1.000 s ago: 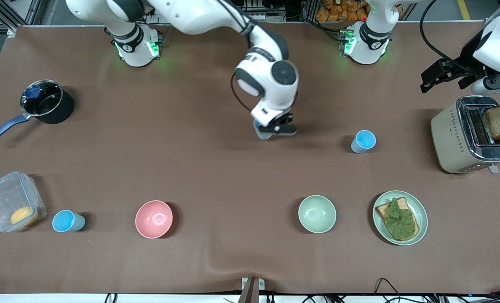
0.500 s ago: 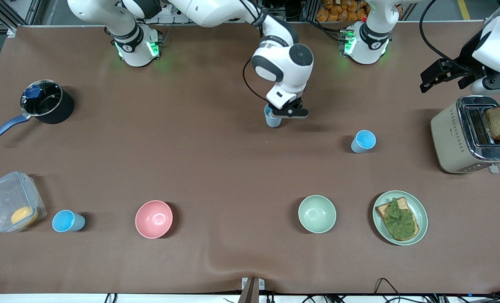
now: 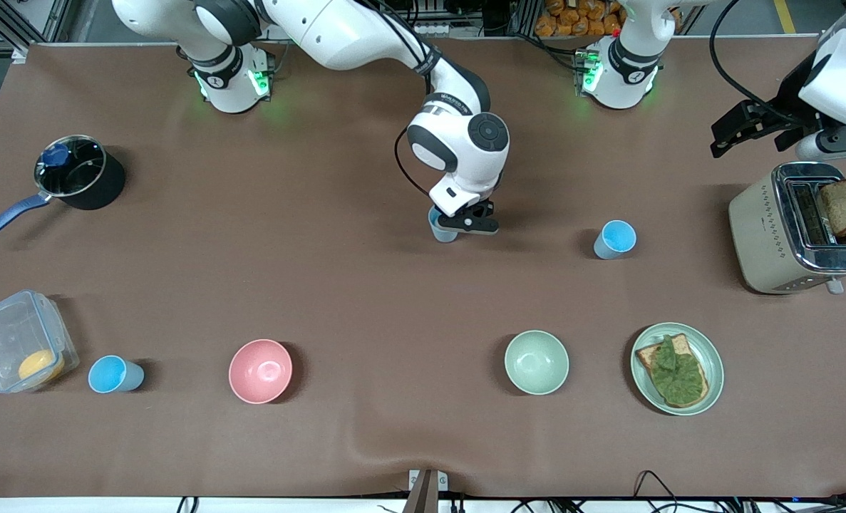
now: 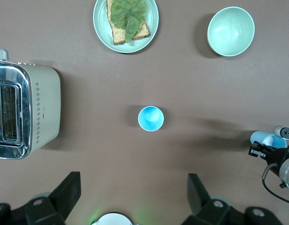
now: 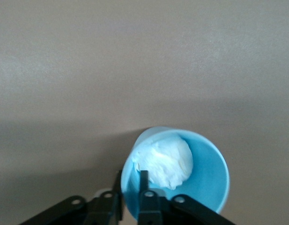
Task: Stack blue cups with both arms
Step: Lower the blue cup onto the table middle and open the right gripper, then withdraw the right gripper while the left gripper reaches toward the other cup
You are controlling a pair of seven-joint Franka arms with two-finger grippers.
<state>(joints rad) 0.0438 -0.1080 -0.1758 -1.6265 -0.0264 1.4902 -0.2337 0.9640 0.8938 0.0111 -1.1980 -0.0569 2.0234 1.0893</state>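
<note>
Blue cups numbered three in the front view. The grey-blue cup [image 3: 442, 228] sat at the right hand [image 3: 458, 226] over the middle of the worktop [image 3: 365, 299], closer to the edge where the arms' bases stand. A sky-blue cup [image 3: 615, 239] stood upright toward the left arm's end. Another sky-blue cup [image 3: 115, 375] stood near the camera-side edge at the right arm's end, beside a clear box [image 3: 23, 340]. The left hand [image 3: 735, 135] hung spread wide and empty over the toaster [image 3: 797, 228], waiting. Lettering on the right arm's wrist band was too small to read.

From the left wrist, the hand's fingers [image 4: 64, 199] stood wide apart short of the upright sky-blue cup [image 4: 150, 118]. The grey-blue cup [image 4: 266, 138] showed at the frame's margin.

From the right wrist, the grey-blue cup [image 5: 200, 173] was tapered, smooth and handleless, with a crumpled white wad [image 5: 167, 159] inside. The right hand [image 5: 130, 194] was narrow, opening to let go of the cup's wall, with one finger inside and one outside.
</note>
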